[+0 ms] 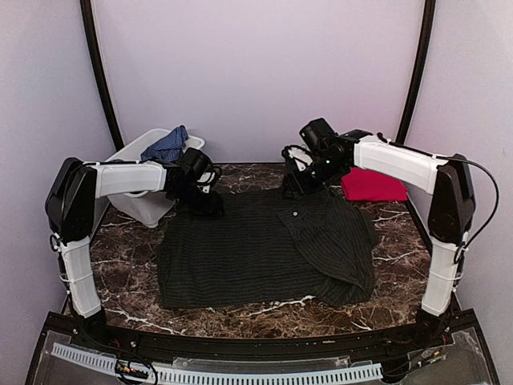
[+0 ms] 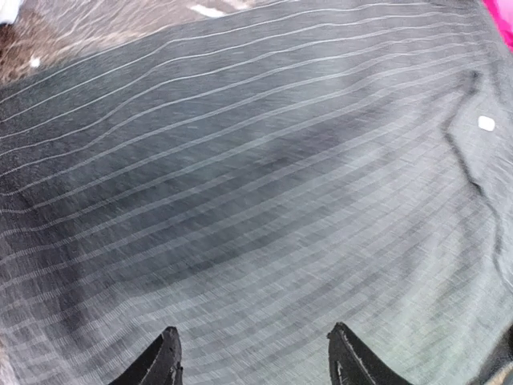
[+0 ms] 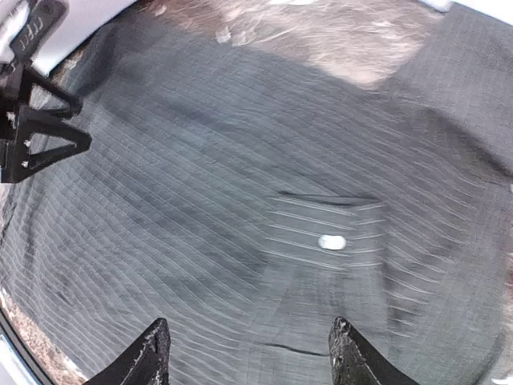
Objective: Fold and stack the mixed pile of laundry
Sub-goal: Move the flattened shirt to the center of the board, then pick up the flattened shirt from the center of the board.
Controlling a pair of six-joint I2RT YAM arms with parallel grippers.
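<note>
Shirt (image 1: 240, 257) lies flat, long axis left-right, pocket half toward my right. I see left gripper (image 2: 252, 343) and right gripper (image 3: 248, 341) spread apart above it, gripping nothing.

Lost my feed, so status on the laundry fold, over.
Open and empty: left claw, right claw, both over the shirt. Its right side lies folded in. Nothing blocking; red cloth sits beside it.

The shirt (image 1: 256, 249) lies spread on the table (image 1: 128, 273), filling the centre of the top view. The bin (image 1: 140, 204) stands to the upper left of the shirt, with a garment (image 1: 167, 146) in it. The cloth (image 1: 373, 186) lies on the table just beside the shirt's upper right.
</note>
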